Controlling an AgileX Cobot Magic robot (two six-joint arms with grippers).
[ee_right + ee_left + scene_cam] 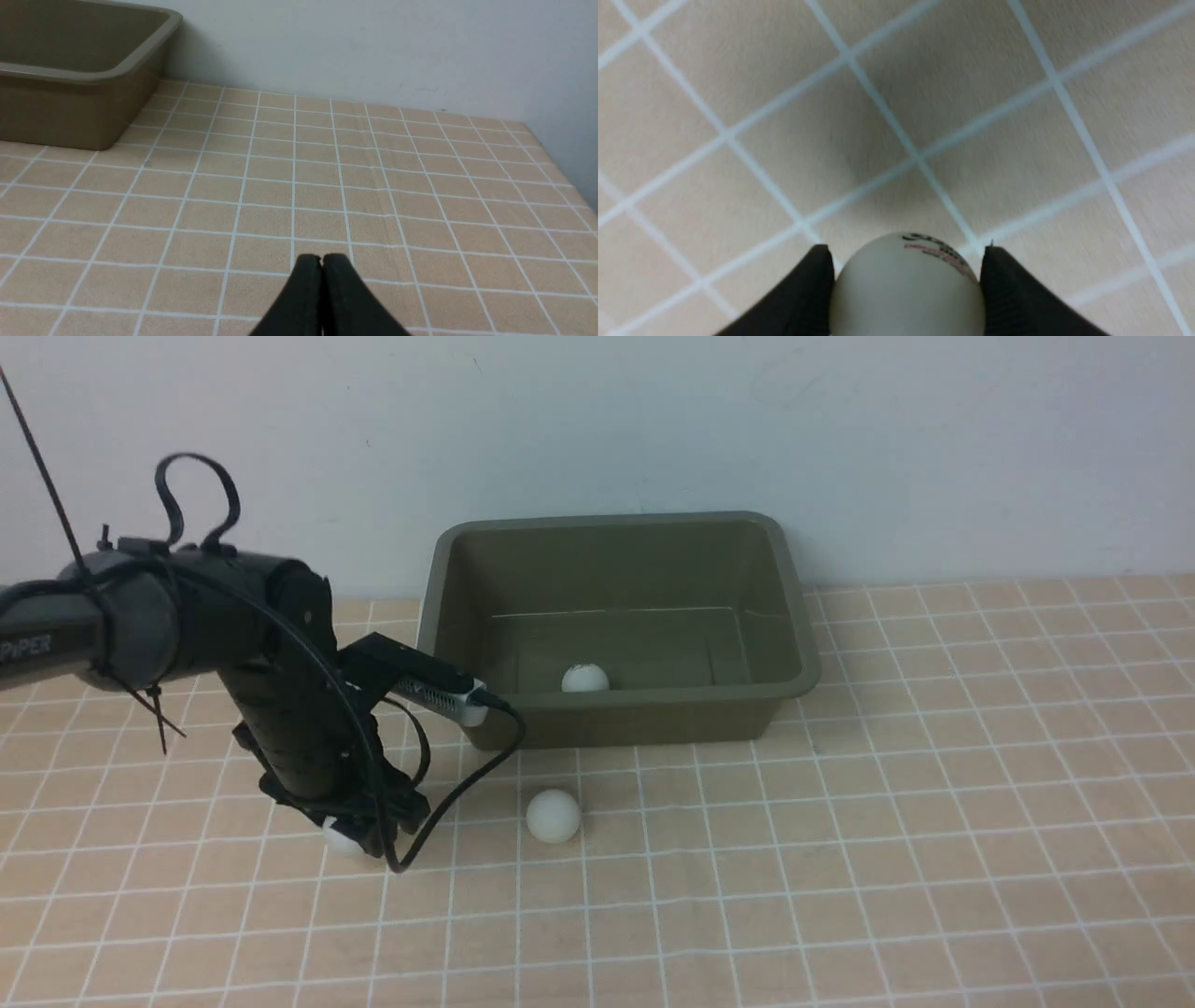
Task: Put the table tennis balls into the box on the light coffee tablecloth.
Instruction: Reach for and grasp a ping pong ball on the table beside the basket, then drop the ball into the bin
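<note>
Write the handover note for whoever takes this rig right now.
Left jaws: shut on a printed ball, low by the cloth.
Right jaws: shut, empty.
Done: one ball lies in the box.
To do: carry the printed ball to the box, then fetch the last ball, lying on the cloth in front of the box.

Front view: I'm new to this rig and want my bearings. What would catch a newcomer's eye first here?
The olive-green box stands at the back of the checked tablecloth, by the wall, with one white ball inside near its front wall. At the left, the left gripper is clamped on a printed ball low over the cloth. A third ball lies loose on the cloth just in front of the box.
</note>
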